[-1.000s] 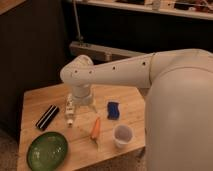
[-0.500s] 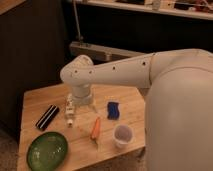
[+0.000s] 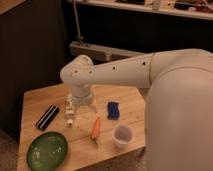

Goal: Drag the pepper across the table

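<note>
On the table (image 3: pixel 34 102), the pepper (image 3: pixel 95 128) lies just beside the gripper (image 3: pixel 83 106).

Bench (image 3: pixel 45 97) fills the lower left of the frame. The gripper (image 3: pixel 83 105) hangs over its middle, with the tube (image 3: pixel 70 114) just left of it. The pepper (image 3: pixel 95 128) lies below the gripper, the cup (image 3: pixel 123 135) right of it, and the sponge block (image 3: pixel 113 110) above the cup. The bar (image 3: pixel 47 117) is at the left and the plate (image 3: pixel 47 150) is bottom left.
</note>
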You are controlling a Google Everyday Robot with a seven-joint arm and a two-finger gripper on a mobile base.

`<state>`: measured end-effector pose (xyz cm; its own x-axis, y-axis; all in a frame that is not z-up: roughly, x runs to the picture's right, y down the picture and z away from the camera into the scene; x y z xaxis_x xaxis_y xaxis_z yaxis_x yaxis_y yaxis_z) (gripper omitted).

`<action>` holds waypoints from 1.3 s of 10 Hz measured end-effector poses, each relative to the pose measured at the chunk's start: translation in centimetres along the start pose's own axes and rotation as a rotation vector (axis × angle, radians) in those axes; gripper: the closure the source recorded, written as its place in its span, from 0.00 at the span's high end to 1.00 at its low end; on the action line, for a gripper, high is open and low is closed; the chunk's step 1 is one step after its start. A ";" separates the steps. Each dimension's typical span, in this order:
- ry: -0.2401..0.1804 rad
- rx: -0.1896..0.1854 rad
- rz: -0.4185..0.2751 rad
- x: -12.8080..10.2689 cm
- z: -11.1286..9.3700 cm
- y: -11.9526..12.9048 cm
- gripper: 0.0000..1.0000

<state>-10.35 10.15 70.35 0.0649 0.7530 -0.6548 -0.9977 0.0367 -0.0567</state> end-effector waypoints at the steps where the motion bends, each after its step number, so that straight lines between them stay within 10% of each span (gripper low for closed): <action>1: 0.000 0.000 0.000 0.0 0.0 0.0 0.65; 5: -0.004 -0.014 0.000 0.1 0.4 -0.1 0.65; 9: 0.048 -0.139 0.003 1.4 4.9 -1.8 0.65; 13: 0.126 -0.114 -0.006 4.3 7.7 -1.6 0.65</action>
<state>-8.64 18.46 73.43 0.0795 0.6646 -0.7430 -0.9893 -0.0392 -0.1409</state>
